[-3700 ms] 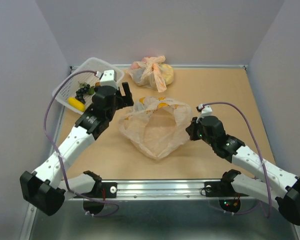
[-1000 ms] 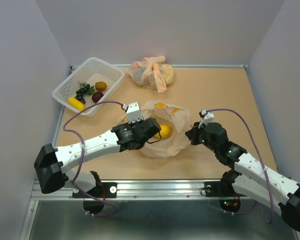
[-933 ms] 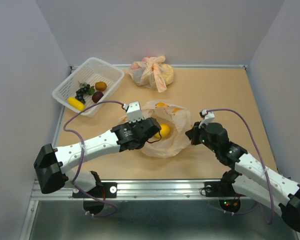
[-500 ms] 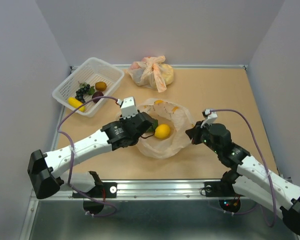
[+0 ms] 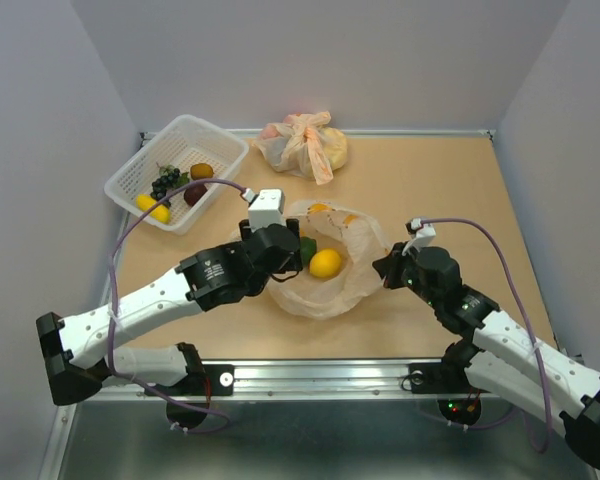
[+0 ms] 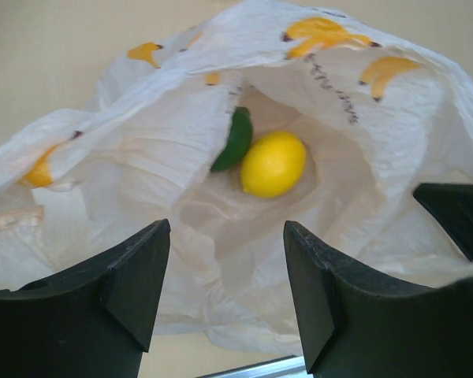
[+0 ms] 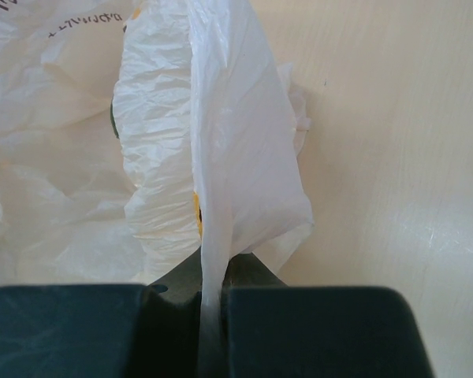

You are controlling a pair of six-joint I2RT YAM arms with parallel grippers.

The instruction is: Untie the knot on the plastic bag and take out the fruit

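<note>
The plastic bag [image 5: 352, 272] lies open in the middle of the table, with no knot showing on it. Inside lie a yellow lemon-like fruit [image 5: 325, 263] and a green fruit [image 5: 307, 250]; both also show in the left wrist view, lemon [image 6: 273, 164] and green one [image 6: 238, 138]. My left gripper [image 5: 283, 248] is open and empty, over the bag's left rim [image 6: 142, 181], short of the fruit. My right gripper [image 5: 386, 266] is shut on the bag's right edge [image 7: 229, 142] and holds a pinched fold upright between its jaws [image 7: 211, 303].
A white basket [image 5: 128, 180] at the back left holds a yellow banana-like fruit [image 5: 152, 208], dark grapes [image 5: 165, 183], a kiwi [image 5: 201, 171] and a plum [image 5: 194, 193]. A second, knotted peach bag with a yellow lump [image 5: 305, 145] sits at the back wall.
My left gripper went from beside the basket into the bag's mouth near the lemon, then drew back to the left, open and empty. The lemon has come into view in the bag. The right gripper kept its hold.
</note>
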